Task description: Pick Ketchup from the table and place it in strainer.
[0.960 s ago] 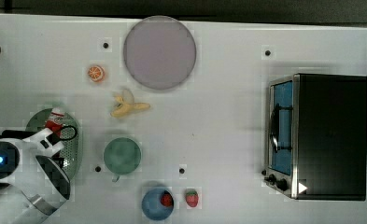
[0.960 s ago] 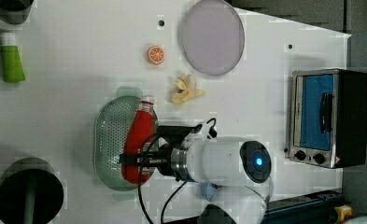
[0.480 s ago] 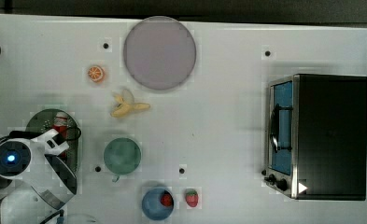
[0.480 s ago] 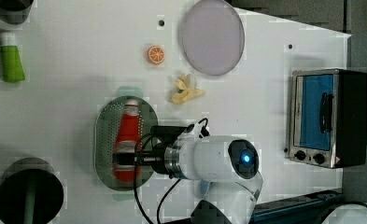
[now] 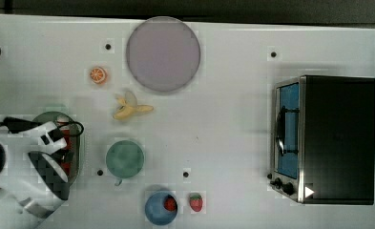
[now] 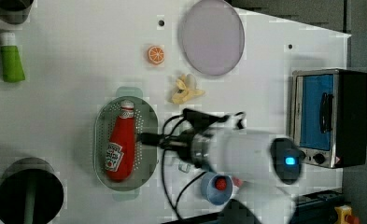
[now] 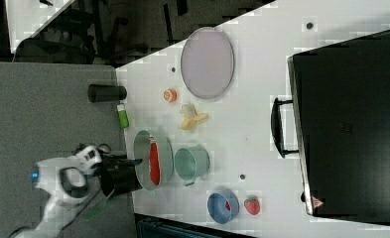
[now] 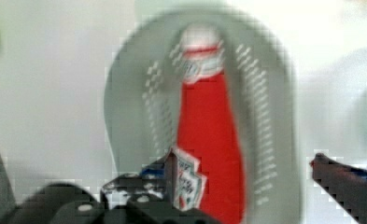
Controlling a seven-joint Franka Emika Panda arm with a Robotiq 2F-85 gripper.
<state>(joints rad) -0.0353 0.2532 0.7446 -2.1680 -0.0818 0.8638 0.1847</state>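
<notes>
Ketchup (image 6: 119, 145) lies on its side inside the mint-green strainer (image 6: 148, 119) in the left view, white cap toward the picture's top, label near its base, nothing gripping it. The robot's hand (image 6: 148, 139) sits at the strainer's right rim in the left view, with black cables looping behind it and the white arm reaching back toward a blue bowl (image 6: 209, 192) that holds a small red item. A green bottle (image 6: 11, 63), an orange slice (image 6: 156, 54), a peeled banana (image 6: 186, 90), a grey-lilac plate (image 6: 212, 36) and a toaster oven (image 6: 328, 119) share the white table (image 6: 69, 56).

From the top view, the strainer (image 5: 49, 117) is mostly covered by the arm at the top view's left, with a sliver of red bottle (image 5: 67, 143) beside the wrist. A teal cup (image 5: 124, 159) stands just to the strainer's right in the top view, and a strawberry (image 5: 195, 202) lies beside the blue bowl (image 5: 154, 210).

In the right view, the ketchup (image 7: 154, 163) rests within the strainer (image 7: 142, 148), which sits next to the teal cup (image 7: 191, 162).

The wrist view looks down on the bottle (image 8: 209, 140) lengthwise in the strainer (image 8: 270, 116), the hand's fingers (image 8: 344, 175) spread wide apart to either side and clear of it.
</notes>
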